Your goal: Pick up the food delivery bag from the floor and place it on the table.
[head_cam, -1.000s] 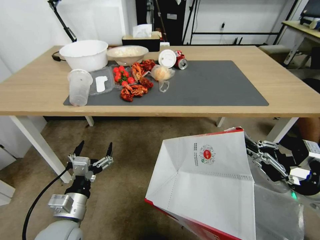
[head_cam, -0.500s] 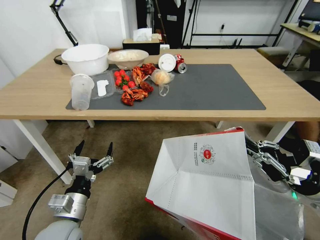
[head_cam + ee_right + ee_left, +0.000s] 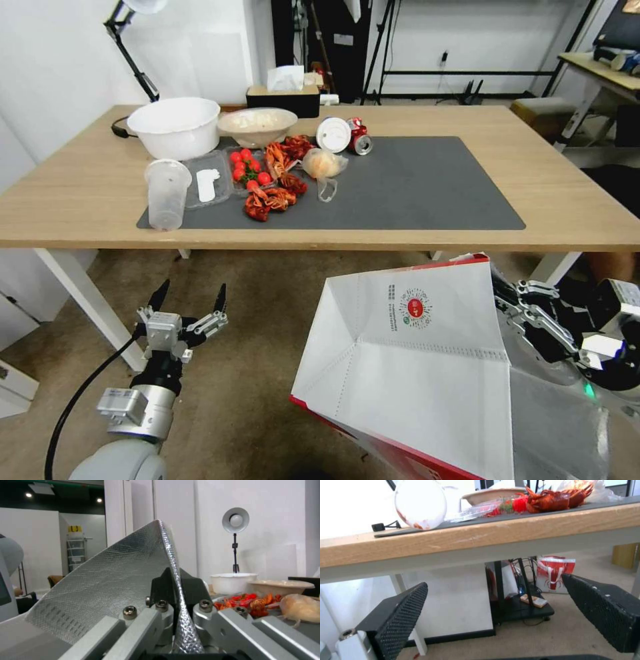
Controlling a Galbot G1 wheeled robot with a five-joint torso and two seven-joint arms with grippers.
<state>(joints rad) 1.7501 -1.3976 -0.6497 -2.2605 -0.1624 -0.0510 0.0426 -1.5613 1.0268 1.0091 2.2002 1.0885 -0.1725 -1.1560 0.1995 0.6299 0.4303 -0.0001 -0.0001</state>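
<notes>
Right arm reaching in from the robot's right, its silver-linked right gripper [image 3: 501, 293] clamped on the upper rim of the large boxy white food delivery bag with red sides [image 3: 407, 373]; in the right wrist view the two dark fingers [image 3: 163, 586] are pressed together on a fold of the bag's silver foil lining [image 3: 110, 580], which rises above them to a point. The bag hangs tilted in front of the near edge of the wide light-wood table with white legs [image 3: 567, 200], lower than the tabletop and above the dull brownish-grey floor [image 3: 267, 293], with its small round red logo [image 3: 415, 308] turned toward the head camera. Left arm extended forward and low, to the left of the bag and well apart from it; the left gripper [image 3: 189, 301] points toward the table with its black textured fingers [image 3: 400, 615] spread wide and nothing between them, below the table's edge [image 3: 486, 532]. On the table, a large dark grey mat [image 3: 427, 180] carries, at its left end, a white plastic bowl [image 3: 173, 127], a clear plastic cup [image 3: 167, 193], red crayfish [image 3: 267, 200], cherry tomatoes [image 3: 247, 163] and a crushed red can [image 3: 360, 137].
</notes>
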